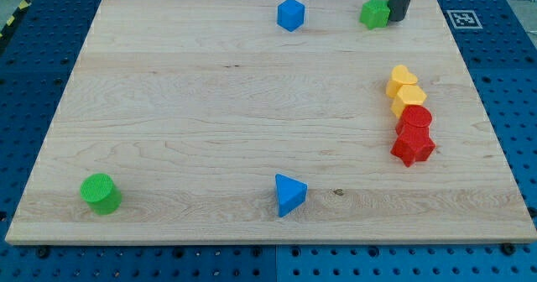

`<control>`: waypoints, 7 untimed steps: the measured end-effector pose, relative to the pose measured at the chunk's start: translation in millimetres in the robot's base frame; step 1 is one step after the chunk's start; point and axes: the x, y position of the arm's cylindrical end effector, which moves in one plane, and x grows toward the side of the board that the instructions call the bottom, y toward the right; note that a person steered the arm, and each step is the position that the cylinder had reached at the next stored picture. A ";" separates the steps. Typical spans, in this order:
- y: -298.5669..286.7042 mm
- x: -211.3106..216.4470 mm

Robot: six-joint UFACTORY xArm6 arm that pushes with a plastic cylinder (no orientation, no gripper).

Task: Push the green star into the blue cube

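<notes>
My tip (396,18) touches the green star (375,13) at its 3 o'clock side, near the surface (210,106) top edge. The blue cube (290,14) lies at the star's 9 o'clock, apart. No fingers are fitted.

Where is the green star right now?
The green star sits near the view's top edge, toward the right, with my tip right against its right side. The blue cube is off to its left, apart from it.
</notes>
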 end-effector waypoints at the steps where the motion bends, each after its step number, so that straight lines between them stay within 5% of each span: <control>1: -11.4 0.0; 7: -108.8 0.0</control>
